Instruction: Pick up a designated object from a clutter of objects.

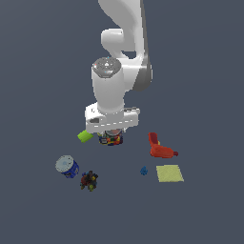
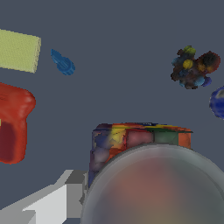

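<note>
You have the claw (image 1: 111, 132) low over the upright silvery-topped can (image 1: 112, 138), standing on the worktop (image 1: 200, 95) beside the lime-green cylinder (image 1: 85, 136), axis vertical directly beneath; claw opening cannot be judged.

Lime-green cylinder (image 1: 85, 136) and multicoloured pack (image 2: 140, 139) close beside the can (image 2: 157, 188); open floor beyond

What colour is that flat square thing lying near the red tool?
Pale yellow; the flat square shows best in the exterior view, beside the red drill-like tool.
</note>
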Tool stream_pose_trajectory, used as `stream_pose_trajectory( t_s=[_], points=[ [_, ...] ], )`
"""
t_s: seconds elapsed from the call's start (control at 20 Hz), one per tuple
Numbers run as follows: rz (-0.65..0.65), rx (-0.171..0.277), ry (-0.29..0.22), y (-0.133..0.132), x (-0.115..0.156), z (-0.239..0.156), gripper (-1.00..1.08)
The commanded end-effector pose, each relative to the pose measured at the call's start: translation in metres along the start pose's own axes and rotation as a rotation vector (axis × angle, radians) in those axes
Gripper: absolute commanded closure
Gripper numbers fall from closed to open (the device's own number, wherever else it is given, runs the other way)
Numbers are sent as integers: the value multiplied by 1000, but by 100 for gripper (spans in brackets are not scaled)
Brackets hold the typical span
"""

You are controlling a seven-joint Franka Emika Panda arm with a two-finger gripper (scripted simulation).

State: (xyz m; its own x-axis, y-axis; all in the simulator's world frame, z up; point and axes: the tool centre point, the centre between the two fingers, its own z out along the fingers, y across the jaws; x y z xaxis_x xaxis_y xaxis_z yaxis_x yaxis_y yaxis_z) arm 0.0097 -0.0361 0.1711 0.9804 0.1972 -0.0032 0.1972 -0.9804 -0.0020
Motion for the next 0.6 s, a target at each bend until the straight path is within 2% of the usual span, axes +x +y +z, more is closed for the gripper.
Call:
stream_pose_trajectory(
  t_s=[0.0,0.55],
  points=[
    [0,0,4,12,1,-28,108],
    [0,0,4,64,7,-138,108]
  ],
)
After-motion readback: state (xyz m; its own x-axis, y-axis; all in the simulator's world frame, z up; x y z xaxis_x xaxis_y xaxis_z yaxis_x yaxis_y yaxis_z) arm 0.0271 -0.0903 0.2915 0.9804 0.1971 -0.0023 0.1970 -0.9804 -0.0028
